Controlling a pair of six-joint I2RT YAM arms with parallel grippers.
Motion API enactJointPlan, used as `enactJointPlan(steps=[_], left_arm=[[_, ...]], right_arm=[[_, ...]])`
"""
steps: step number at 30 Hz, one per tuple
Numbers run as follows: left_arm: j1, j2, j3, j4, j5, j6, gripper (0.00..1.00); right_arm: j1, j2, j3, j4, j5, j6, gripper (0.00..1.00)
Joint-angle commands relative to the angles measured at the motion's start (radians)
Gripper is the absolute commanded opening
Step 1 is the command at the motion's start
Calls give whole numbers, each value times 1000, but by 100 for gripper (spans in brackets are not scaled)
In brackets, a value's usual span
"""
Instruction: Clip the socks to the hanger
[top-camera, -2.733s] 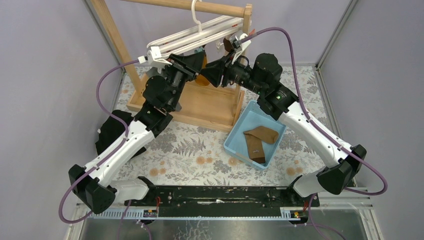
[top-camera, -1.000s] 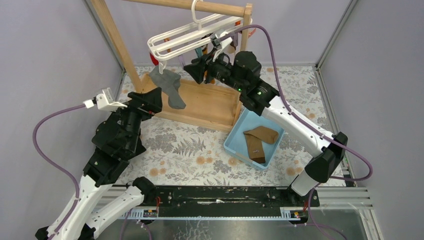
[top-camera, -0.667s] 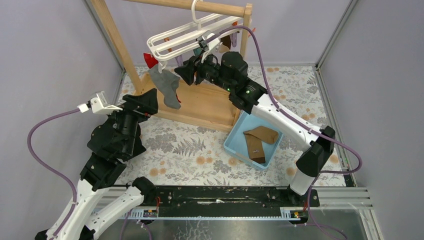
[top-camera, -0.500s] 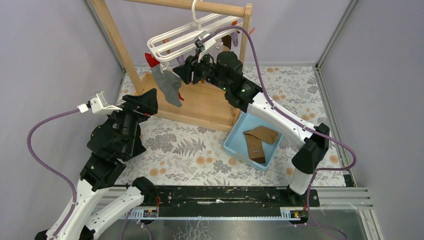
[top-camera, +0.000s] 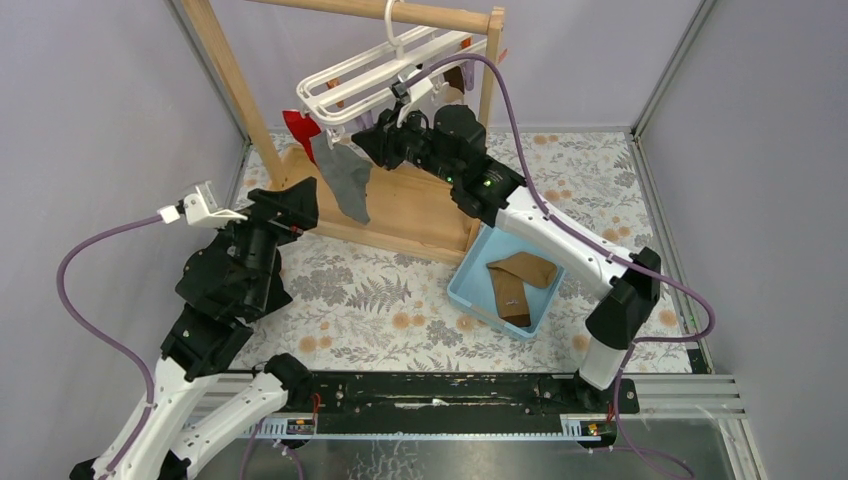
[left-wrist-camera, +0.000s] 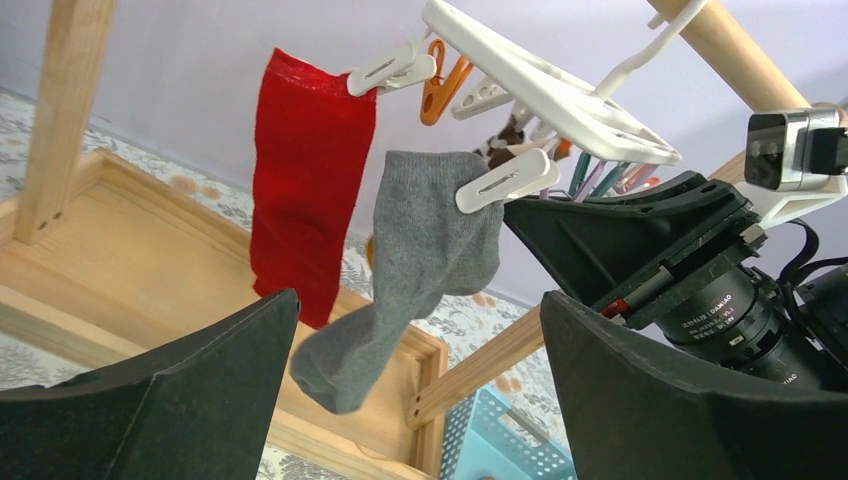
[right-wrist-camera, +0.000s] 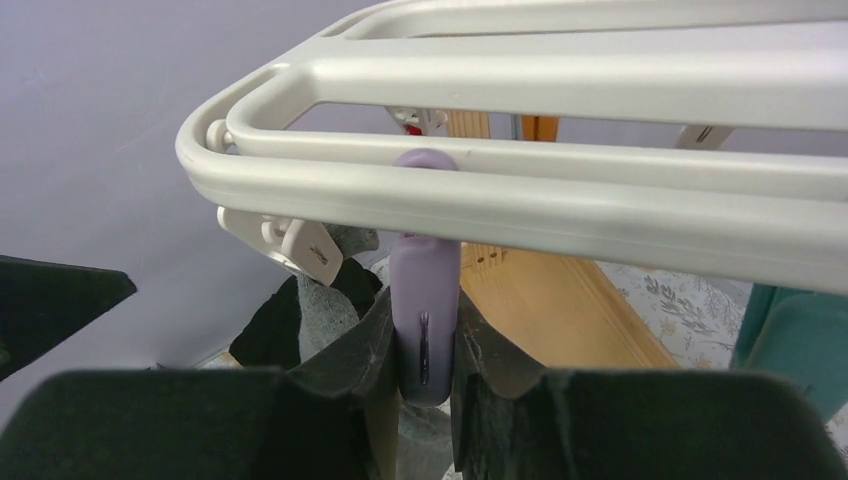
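Note:
The two brown socks lie in the blue bin: the lighter tan sock (top-camera: 527, 268) across the darker brown sock (top-camera: 511, 298). The white hanger (top-camera: 372, 78) (right-wrist-camera: 600, 215) (left-wrist-camera: 545, 92) hangs by its hook from the wooden rail. My right gripper (top-camera: 368, 148) (right-wrist-camera: 424, 335) is up under the hanger's left half, shut on a purple clip (right-wrist-camera: 425, 290) that dangles from a bar. My left gripper (top-camera: 300, 203) (left-wrist-camera: 418, 305) stands open and holds nothing, low and to the left of the hanger, pointing at it.
A grey sock (top-camera: 347, 182) (left-wrist-camera: 420, 255) and a red sock (top-camera: 298, 122) (left-wrist-camera: 305, 180) hang clipped at the hanger's left end, close to my right gripper. The wooden stand's base (top-camera: 410, 210) lies below. The blue bin (top-camera: 461, 270) sits right of it.
My left arm has pulled back from the hanger to the left and opened wider. My right gripper moved left along the hanger and closed on the purple clip. The grey sock swings slightly.

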Motion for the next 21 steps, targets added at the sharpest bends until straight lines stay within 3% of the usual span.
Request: enactJointPlan(steps=[1,9,21], left_arm=[[-3,49,26,79,95,-42,99],[-3,242,151,233,386,-141,97],[-5,351,327,243,259,-111,93]], right_arm=[[4,-91,1,45,-5,-7,0],[5,-114,14,-16,-45,-28,0],[5,-130,5,-39,-54,-43,0]])
